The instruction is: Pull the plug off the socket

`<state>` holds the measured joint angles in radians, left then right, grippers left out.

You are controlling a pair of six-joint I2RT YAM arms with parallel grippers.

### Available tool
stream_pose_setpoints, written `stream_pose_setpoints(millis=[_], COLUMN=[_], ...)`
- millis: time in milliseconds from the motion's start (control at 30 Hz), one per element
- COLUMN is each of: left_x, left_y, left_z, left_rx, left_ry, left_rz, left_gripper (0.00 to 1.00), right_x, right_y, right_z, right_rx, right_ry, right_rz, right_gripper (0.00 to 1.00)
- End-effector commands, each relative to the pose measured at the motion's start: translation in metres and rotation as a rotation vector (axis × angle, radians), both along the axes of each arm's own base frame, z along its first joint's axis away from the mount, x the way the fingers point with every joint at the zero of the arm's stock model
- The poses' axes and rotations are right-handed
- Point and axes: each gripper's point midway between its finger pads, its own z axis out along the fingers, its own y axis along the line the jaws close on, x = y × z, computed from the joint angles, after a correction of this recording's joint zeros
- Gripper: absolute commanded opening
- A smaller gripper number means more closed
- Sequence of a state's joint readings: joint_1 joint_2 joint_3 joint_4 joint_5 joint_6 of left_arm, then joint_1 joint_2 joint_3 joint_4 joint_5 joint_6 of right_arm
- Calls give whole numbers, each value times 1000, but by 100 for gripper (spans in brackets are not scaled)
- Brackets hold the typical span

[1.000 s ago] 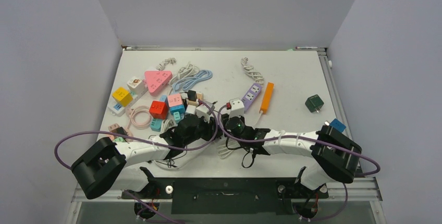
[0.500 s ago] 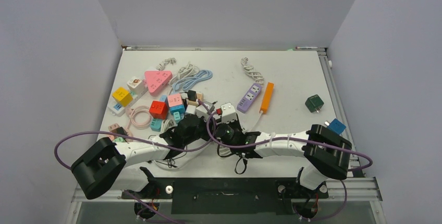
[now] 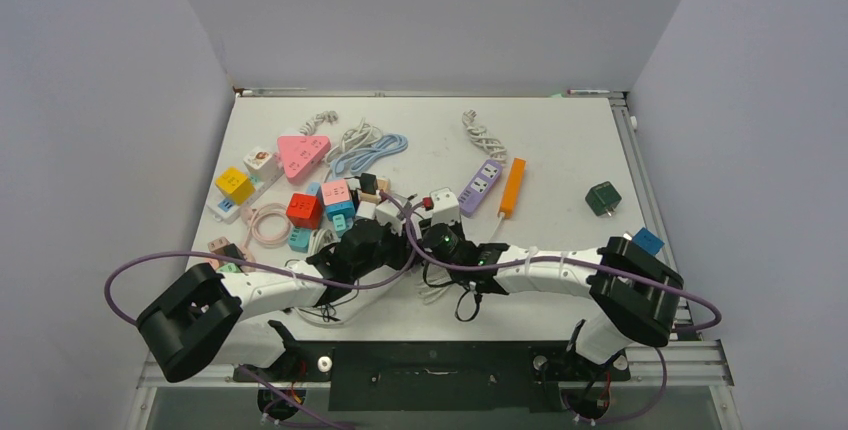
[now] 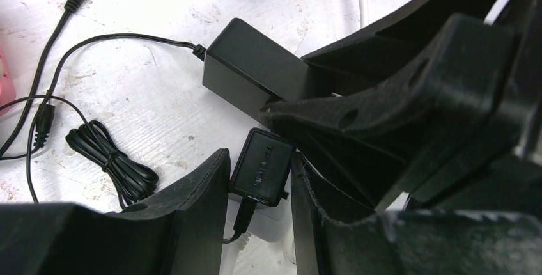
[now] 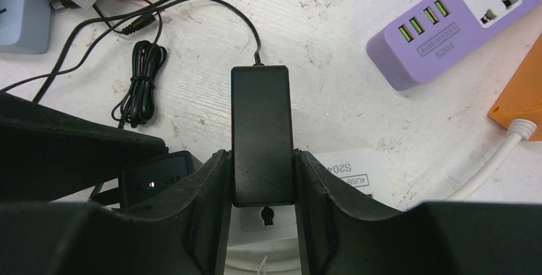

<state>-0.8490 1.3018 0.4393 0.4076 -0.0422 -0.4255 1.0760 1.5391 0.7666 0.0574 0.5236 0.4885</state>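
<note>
- Two tools meet at one white socket block (image 5: 348,166) mid-bench: the right tool (image 5: 261,163) is clamped on a long black rectangular adapter plug (image 5: 261,115), and the left tool (image 4: 258,182) is closed against a small black plug (image 4: 263,160) just beside it.
- Both plugs lie over the block's white face, and neither is visibly clear of it. Whether the adapter's prongs are out cannot be told.
- Judged from this, the grip is made and the pull itself is not yet finished.
</note>
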Motion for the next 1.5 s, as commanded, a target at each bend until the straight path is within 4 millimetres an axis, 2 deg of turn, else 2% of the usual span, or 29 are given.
stream_pose_setpoints(millis=[0, 233, 467, 767, 967, 1267, 1467], left_x=[-8, -8, -8, -8, -8, -8, -8], left_y=[45, 45, 44, 44, 45, 45, 44], left_z=[-56, -56, -54, -54, -54, -54, -53], left_rx=[216, 219, 222, 220, 219, 221, 220], left_ry=[120, 121, 122, 122, 122, 123, 121], left_rz=[103, 101, 99, 100, 101, 101, 98], left_gripper=[0, 0, 0, 0, 0, 0, 0], right_x=[12, 15, 14, 3, 3, 16, 18], right_y=[5, 3, 7, 18, 18, 11, 8], right_z=[20, 13, 25, 29, 26, 30, 25], right_rx=[143, 141, 72, -65, -49, 82, 96], right_ry=[29, 74, 4, -57, -48, 21, 50], right_rz=[-34, -33, -39, -10, -11, -19, -20], right_gripper=[5, 5, 5, 5, 5, 5, 5])
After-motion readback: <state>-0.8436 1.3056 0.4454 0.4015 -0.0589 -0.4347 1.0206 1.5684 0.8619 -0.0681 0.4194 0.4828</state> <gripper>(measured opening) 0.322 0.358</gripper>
